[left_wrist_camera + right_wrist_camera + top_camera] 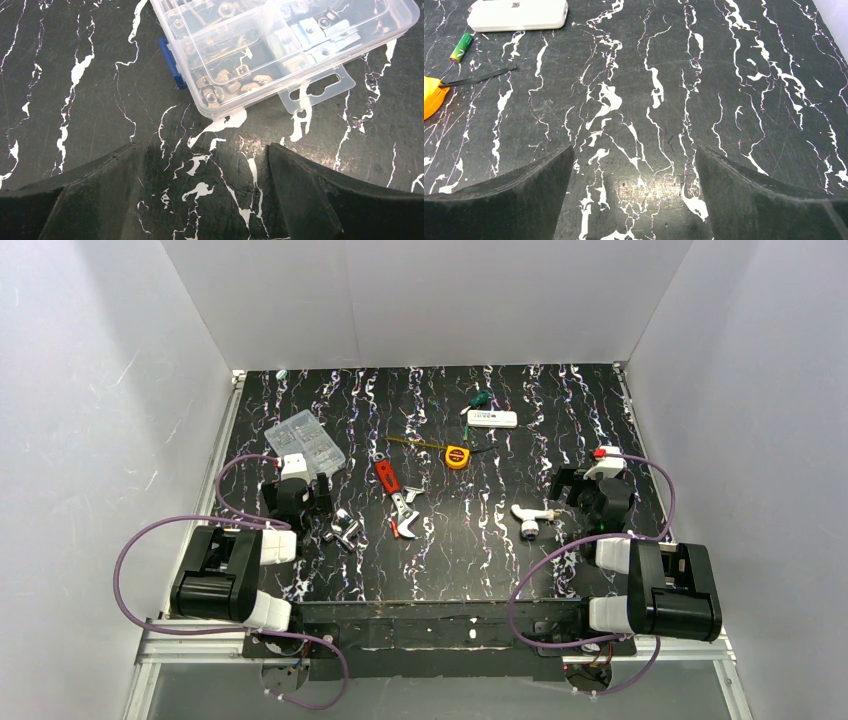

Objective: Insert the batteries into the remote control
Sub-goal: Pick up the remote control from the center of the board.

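Observation:
The white remote control [492, 419] lies flat at the back of the table; in the right wrist view it [518, 15] is far up at the left. One small green battery [461, 47] lies just in front of its left end, and is barely visible from above [467, 430]. My right gripper [634, 148] hovers open over bare table at mid right [574, 484], well short of both. At mid left my left gripper [302, 483] is open too [202, 147], its fingers empty, just short of a clear box.
The clear compartment box [280, 45] of nuts, with a blue latch, sits at the left [305, 443]. An orange tape measure [457, 456], a red-handled tool [387, 475], shiny metal pieces [343, 530] and a white tap-shaped piece [530, 517] lie mid-table. A small green item [480, 398] lies behind the remote.

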